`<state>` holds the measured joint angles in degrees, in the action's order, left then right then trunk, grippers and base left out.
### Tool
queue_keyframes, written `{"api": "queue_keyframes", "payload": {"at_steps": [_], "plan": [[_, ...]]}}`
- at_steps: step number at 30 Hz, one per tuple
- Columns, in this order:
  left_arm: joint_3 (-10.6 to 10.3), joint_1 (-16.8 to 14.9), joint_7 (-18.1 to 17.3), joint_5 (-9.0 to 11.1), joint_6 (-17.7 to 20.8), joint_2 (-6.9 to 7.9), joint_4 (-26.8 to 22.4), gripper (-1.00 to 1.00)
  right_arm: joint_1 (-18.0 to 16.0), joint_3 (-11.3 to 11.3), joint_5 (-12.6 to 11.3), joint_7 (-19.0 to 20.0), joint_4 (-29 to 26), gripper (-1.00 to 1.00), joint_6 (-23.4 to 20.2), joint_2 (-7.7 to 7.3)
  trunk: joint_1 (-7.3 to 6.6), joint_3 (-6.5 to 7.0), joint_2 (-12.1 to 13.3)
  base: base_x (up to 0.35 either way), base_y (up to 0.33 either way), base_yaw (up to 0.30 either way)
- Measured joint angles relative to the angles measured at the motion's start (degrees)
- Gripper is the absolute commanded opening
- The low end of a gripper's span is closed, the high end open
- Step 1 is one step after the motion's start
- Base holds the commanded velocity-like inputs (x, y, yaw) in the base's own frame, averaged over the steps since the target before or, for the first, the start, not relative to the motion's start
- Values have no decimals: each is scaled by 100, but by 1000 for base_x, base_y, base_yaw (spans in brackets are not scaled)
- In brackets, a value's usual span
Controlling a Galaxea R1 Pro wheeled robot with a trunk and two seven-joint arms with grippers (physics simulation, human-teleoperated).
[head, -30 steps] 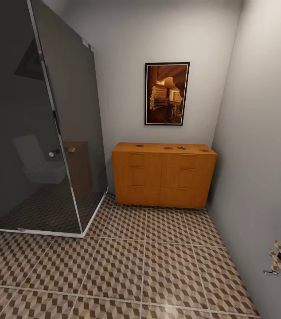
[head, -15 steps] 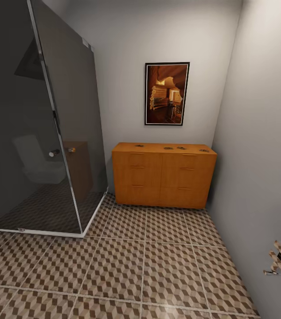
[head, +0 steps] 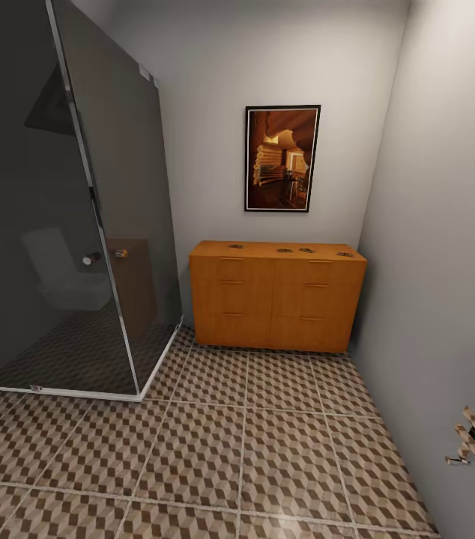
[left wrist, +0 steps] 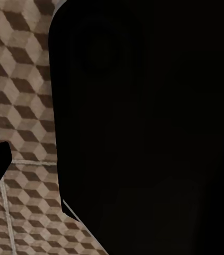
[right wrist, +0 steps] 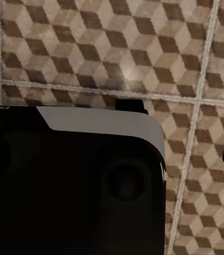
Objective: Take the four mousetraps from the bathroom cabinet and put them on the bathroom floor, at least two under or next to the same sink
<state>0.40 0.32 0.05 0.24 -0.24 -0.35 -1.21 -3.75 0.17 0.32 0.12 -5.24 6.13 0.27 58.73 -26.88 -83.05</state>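
All four mousetraps (head: pixel 285 249) lay atop the cabinet (head: pixel 275 296), none moved yet; both hands were empty.

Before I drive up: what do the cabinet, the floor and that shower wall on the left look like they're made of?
The cabinet looks like orange-brown wood or veneer with a smooth satin face and slim bar handles. The floor reads as glazed tile: square slabs, pale grout lines, printed cube pattern, a faint sheen. The shower wall seems to be dark tinted glass in a thin metal frame; it shows dim reflections.
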Motion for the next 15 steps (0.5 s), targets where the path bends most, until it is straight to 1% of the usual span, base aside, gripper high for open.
{"api": "queue_keyframes", "payload": {"at_steps": [15], "plan": [[0,0,1,0,0,0,0,100,0,-6,-7,3,7,100,0,-9,0,0,0,0,0,0]]}}
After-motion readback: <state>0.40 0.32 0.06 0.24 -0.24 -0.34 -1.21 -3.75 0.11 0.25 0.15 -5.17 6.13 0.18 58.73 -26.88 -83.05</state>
